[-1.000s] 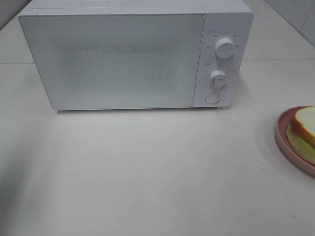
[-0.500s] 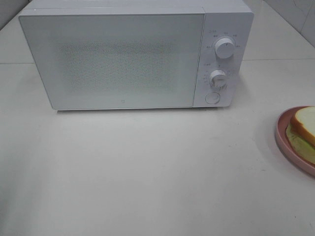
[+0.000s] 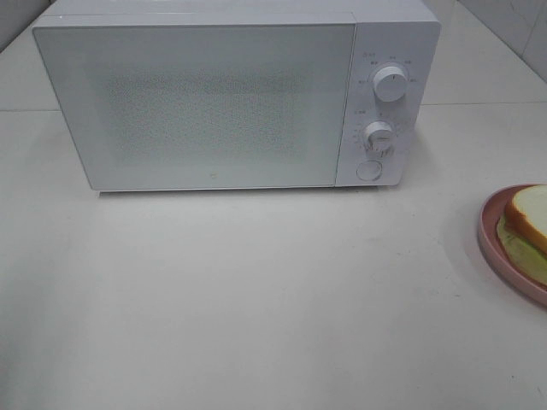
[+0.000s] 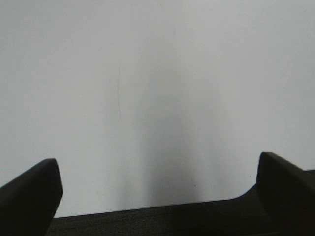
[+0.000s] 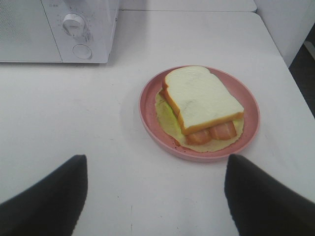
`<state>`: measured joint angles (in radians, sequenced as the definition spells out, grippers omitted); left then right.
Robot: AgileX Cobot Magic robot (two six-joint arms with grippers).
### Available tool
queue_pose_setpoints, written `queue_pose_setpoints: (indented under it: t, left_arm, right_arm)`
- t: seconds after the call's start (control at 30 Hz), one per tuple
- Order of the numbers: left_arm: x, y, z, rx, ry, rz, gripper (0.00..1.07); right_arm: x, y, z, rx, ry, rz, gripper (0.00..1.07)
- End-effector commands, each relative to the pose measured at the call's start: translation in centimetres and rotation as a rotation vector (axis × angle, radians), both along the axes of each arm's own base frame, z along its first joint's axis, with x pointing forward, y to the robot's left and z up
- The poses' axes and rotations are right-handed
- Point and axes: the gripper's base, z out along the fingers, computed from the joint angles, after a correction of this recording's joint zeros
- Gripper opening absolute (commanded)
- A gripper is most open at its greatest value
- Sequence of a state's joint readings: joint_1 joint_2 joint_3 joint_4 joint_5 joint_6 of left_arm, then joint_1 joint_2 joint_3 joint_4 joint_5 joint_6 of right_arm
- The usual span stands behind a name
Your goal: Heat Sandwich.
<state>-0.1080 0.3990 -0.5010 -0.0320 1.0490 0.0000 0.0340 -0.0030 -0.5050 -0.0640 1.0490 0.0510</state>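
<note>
The sandwich [image 5: 201, 97], white bread with a brown crust over pale green filling and orange sausage pieces, lies on a round pink plate [image 5: 248, 123]. The high view shows the sandwich [image 3: 530, 215] and the plate [image 3: 490, 235] cut off at the picture's right edge. A white microwave [image 3: 231, 94] stands at the back with its door shut. My right gripper [image 5: 155, 196] hangs open a short way in front of the plate, apart from it. Open too, my left gripper [image 4: 157, 189] hovers over bare white tabletop. Neither gripper appears in the high view.
The microwave's panel carries two knobs [image 3: 391, 84] and a round button [image 3: 368, 170]. In the right wrist view the microwave corner [image 5: 81, 29] stands beyond the plate. The left wrist view catches the table's dark near edge [image 4: 157, 219].
</note>
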Motion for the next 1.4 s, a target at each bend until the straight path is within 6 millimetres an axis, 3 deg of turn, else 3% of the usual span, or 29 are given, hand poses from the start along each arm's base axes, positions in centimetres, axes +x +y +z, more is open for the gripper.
queue_pose_setpoints:
  t: [0.03,0.3,0.57,0.77,1.4]
  left_arm:
    - [0.0,-0.1,0.0,-0.009,-0.016,-0.005,1.01]
    - [-0.9,0.2,0.3,-0.013,-0.074,0.032,1.01]
    - [-4.7,0.5,1.0,-0.022,-0.332,0.119,1.01]
    - [-6.5,0.5,1.0,-0.026,-0.444,0.118,1.01]
    - [-6.4,0.5,1.0,-0.026,-0.442,0.118,1.01]
  right_arm:
    - [-0.3,0.0,0.0,-0.003,-0.032,-0.004,0.75]
    - [-0.3,0.0,0.0,-0.003,-0.032,-0.004,0.75]
    - [-0.3,0.0,0.0,-0.003,-0.032,-0.004,0.75]
    - [-0.3,0.0,0.0,-0.003,-0.032,-0.004,0.75]
    - [-0.3,0.0,0.0,-0.003,-0.032,-0.004,0.75]
